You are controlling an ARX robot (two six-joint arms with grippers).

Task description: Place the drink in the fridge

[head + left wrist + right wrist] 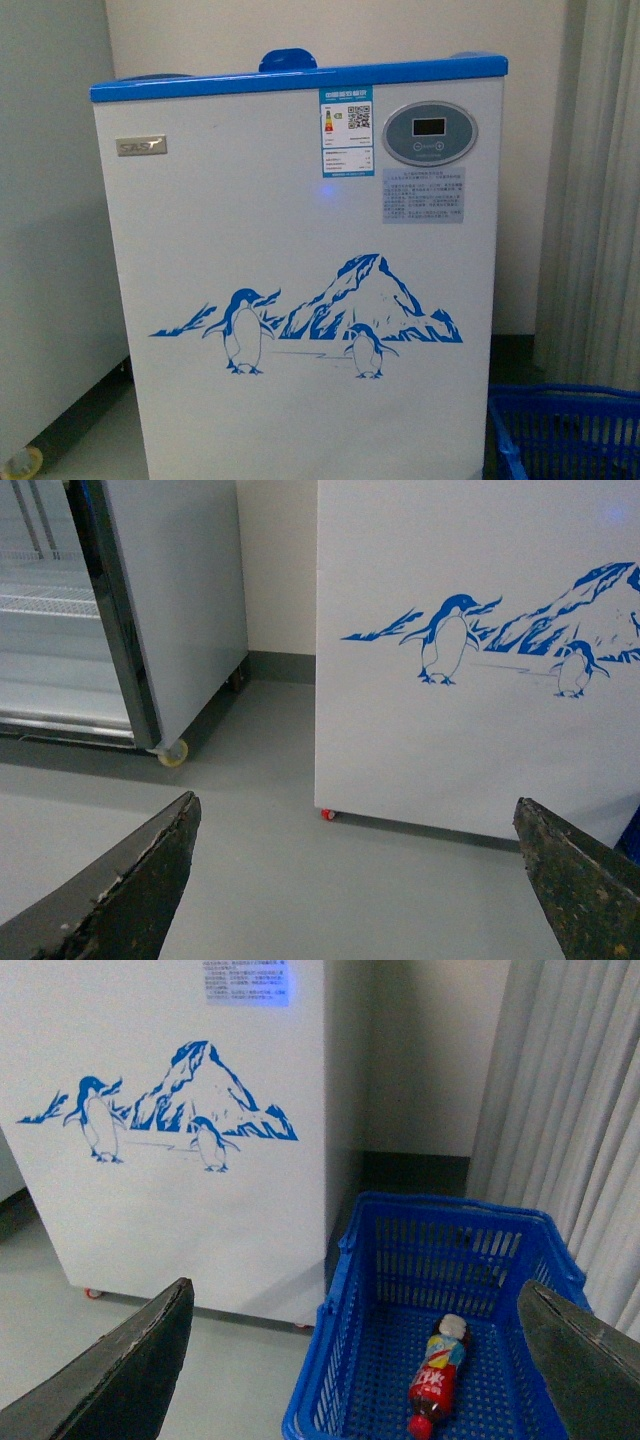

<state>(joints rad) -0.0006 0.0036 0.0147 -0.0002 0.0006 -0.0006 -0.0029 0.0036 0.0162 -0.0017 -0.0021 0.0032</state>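
The fridge (300,280) is a white chest cooler with a blue top rim and a penguin-and-mountain decal; it fills the front view and also shows in the left wrist view (470,730) and the right wrist view (170,1210). The drink (437,1375) lies on its side in a blue basket (330,1350), red cap toward the camera. My right gripper (355,1360) is open above the basket's near left wall, well above the bottle. My left gripper (355,880) is open and empty over bare floor in front of the fridge.
A tall grey upright cabinet (170,600) with a glass door stands left of the fridge, a gap between them. The basket (565,430) sits on the floor right of the fridge. Grey curtains (570,1110) hang behind it. A red wheel (327,814) shows under the fridge.
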